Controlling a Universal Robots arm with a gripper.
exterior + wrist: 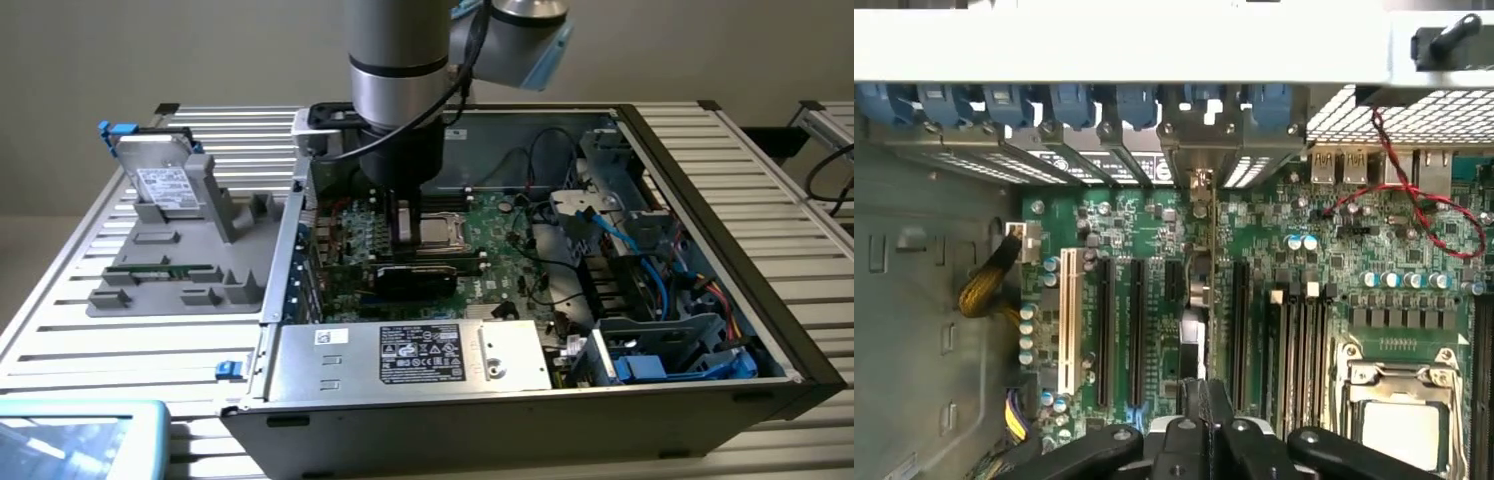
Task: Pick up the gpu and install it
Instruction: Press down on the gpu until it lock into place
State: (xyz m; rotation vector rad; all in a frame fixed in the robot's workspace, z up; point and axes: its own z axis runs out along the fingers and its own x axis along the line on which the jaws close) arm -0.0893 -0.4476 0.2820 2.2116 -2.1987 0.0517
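Green-edged gpu (pixel 1201 290) — upright, edge-on

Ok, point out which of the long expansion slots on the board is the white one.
The white slot is the outermost one, next to the yellow cable bundle. The other long slots are black.

Likely lab, open computer case (pixel 694 330), slatted workbench (pixel 80 330)

Open computer case (pixel 694 200) on a slatted metal table (pixel 80 300); green motherboard (pixel 1254 250) with black expansion slots (pixel 1104 330), one white slot (pixel 1066 325) and a CPU socket (pixel 1399 400); power supply (pixel 400 360) with label at the case's near edge; blue cables (pixel 627 240); grey fixture tray (pixel 187 250) at the exterior view's left, carrying a silver drive (pixel 167 185) and a green memory stick (pixel 160 269).
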